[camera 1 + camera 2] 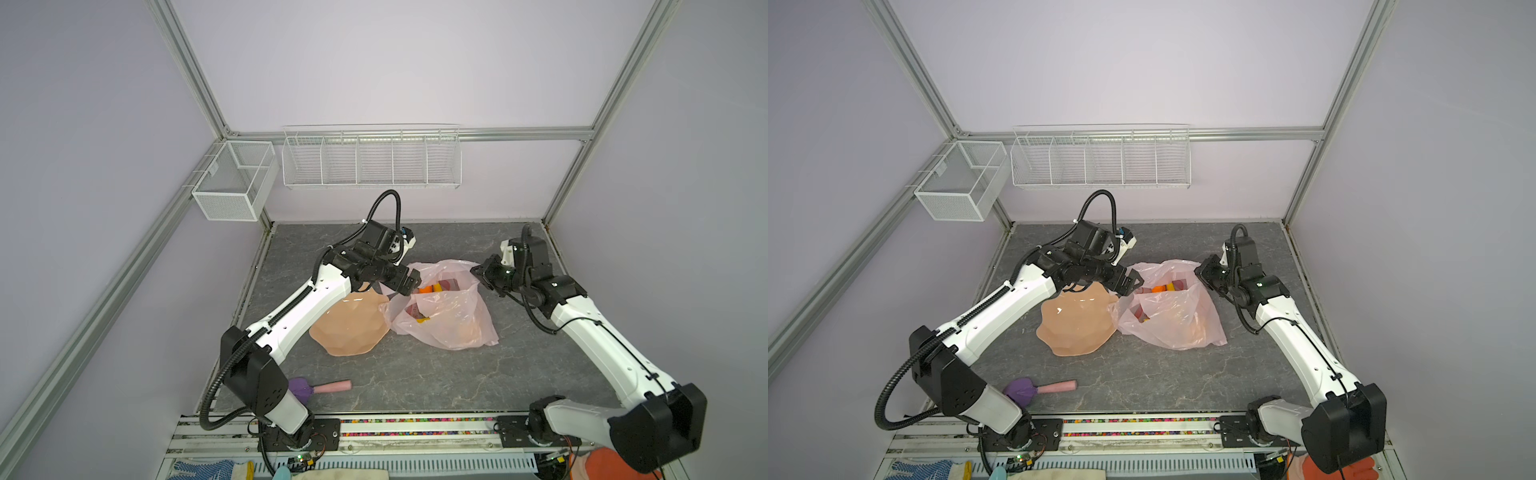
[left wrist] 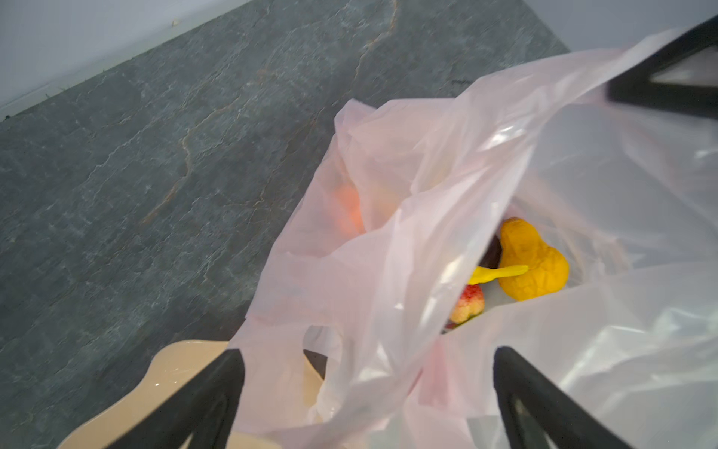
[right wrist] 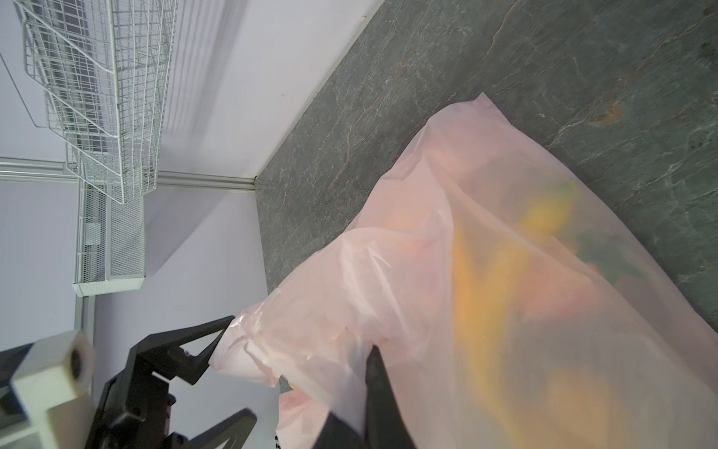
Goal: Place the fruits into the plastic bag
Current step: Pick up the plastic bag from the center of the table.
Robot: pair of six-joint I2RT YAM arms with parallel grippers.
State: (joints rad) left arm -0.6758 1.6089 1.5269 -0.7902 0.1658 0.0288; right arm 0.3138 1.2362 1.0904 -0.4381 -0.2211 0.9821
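Note:
The pink plastic bag point(image 1: 449, 320) point(image 1: 1175, 320) lies mid-table with its mouth held up. Inside it, the left wrist view shows fruits: a yellow lumpy fruit point(image 2: 532, 264), a yellow banana stem point(image 2: 499, 272), a red-yellow fruit point(image 2: 468, 305) and a dark one point(image 2: 491, 252). An orange fruit point(image 1: 424, 289) point(image 1: 1158, 288) shows at the mouth in both top views. My left gripper point(image 1: 409, 282) point(image 1: 1129, 282) point(image 2: 369, 353) stands open at the bag's left rim, with loose film lying between its fingers. My right gripper point(image 1: 478, 272) point(image 1: 1200, 270) point(image 3: 369, 361) is shut on the bag's right rim point(image 3: 349, 342).
A peach wavy-edged dish point(image 1: 349, 328) point(image 1: 1071, 328) point(image 2: 175, 373) sits left of the bag, under my left arm. A purple-headed brush with a pink handle point(image 1: 320, 387) point(image 1: 1038, 388) lies near the front left. White wire baskets point(image 1: 370, 158) point(image 1: 232, 178) hang on the back frame.

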